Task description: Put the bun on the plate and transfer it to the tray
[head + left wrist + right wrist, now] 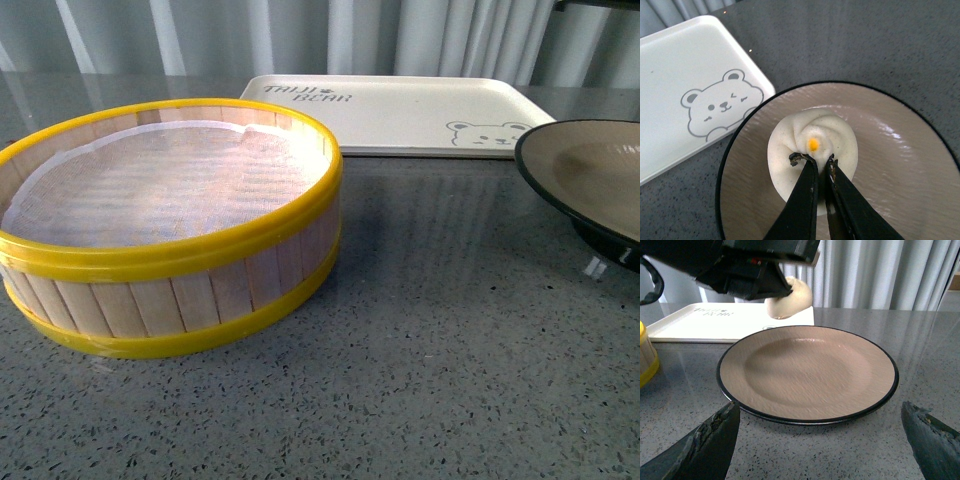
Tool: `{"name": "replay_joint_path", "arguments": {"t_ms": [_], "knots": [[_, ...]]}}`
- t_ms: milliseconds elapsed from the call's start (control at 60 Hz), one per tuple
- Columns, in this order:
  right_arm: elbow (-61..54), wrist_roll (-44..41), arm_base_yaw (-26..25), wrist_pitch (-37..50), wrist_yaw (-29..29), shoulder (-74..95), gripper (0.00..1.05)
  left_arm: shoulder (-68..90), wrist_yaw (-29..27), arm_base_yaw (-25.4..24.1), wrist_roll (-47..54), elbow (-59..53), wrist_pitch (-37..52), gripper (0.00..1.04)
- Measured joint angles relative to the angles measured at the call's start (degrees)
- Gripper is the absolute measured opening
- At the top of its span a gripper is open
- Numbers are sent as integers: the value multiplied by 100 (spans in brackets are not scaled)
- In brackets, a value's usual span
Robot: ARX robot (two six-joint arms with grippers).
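Note:
My left gripper (816,162) is shut on the white bun (812,145), pinching its pleated top beside a small orange dot. The bun (789,299) hangs in the air above the far side of the tan, black-rimmed plate (810,372), clear of its surface. The plate (590,175) sits at the right edge of the front view. Behind it lies the cream bear-print tray (400,110), also seen in the left wrist view (685,95). My right gripper (820,432) stands open just in front of the plate's near rim, its opening narrower than the plate.
A yellow-rimmed wooden steamer basket (165,225) with a white cloth liner stands at the left on the grey speckled table (450,380). A grey curtain hangs behind the table.

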State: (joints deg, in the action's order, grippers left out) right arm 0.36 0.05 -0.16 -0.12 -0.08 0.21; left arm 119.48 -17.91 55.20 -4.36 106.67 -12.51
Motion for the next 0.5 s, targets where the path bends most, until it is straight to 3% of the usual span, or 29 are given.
{"name": "replay_joint_path", "arguments": {"t_ms": [500], "knots": [[0,-2,0,0,2,0,96,461,229,-17,181,671,-339,4]]}}
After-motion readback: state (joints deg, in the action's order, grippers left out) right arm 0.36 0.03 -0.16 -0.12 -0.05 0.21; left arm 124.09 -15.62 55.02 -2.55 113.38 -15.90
